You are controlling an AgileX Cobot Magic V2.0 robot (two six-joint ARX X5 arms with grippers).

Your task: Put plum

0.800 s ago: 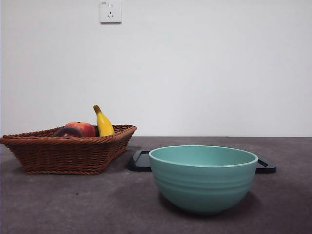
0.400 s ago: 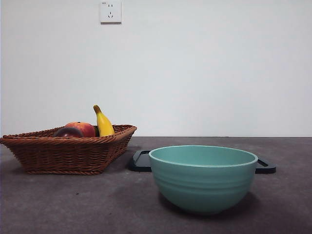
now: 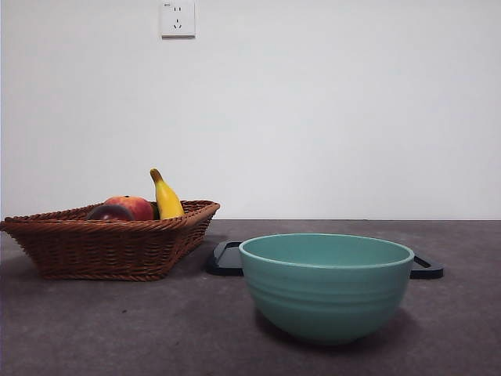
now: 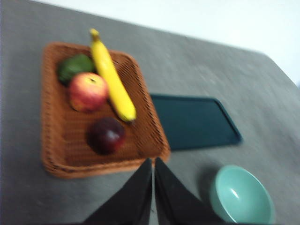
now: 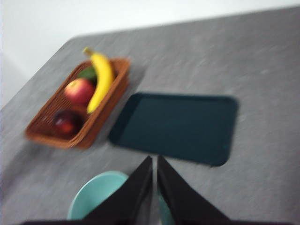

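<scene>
Grey tabletop (image 3: pixel 117 329) runs back to a plain white wall with a socket (image 3: pixel 178 18) high up. Nothing of the task is done as yet: the plum (image 4: pixel 106 135) lies in the wicker basket (image 4: pixel 56 157), in the end of it nearest the left gripper (image 4: pixel 153 165), apart from the red-orange fruit (image 4: pixel 87 91), the banana (image 4: pixel 111 77) and a green fruit (image 4: pixel 75 67). Both arms hang high above the table, well clear of everything. The left gripper has its jaws pressed together and holds nothing; the right gripper (image 5: pixel 154 162) is likewise pressed together and empty. A dark tray (image 5: pixel 176 126) lies just beside the basket, and a teal bowl (image 3: pixel 326 286) stands toward the front edge. Reaching, grasping, lifting out and setting down all remain; the task names no destination.
</scene>
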